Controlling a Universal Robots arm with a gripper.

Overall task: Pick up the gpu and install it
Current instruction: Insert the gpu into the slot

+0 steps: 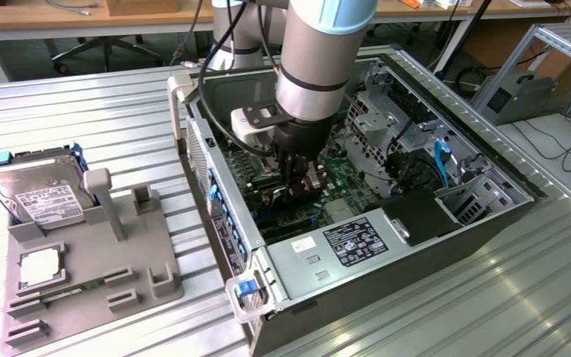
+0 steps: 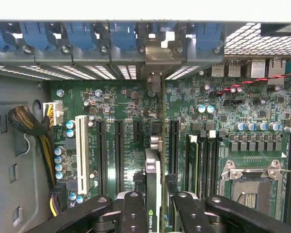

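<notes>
The gpu [image 2: 153,171] is a thin dark card seen edge-on in the wrist view, standing upright over the green motherboard [image 2: 233,111] between the long black expansion slots. Its pale metal bracket [image 2: 155,60] reaches the case's rear wall beneath the blue slot clips. My gripper [image 2: 154,201] is shut on the card, with a black finger [image 2: 133,206] on either side. In the exterior view the gripper [image 1: 300,178] is lowered into the open computer case [image 1: 365,245], and the gpu [image 1: 312,182] shows as a dark sliver between the fingers. I cannot tell if the card sits fully in its slot.
A white slot [image 2: 81,150] and a braided cable bundle [image 2: 31,124] lie to one side of the card, the processor socket [image 2: 252,187] to the other. Outside the case, a grey fixture [image 1: 97,275] holds a silver hard drive [image 1: 42,190] and a small memory stick [image 1: 77,286].
</notes>
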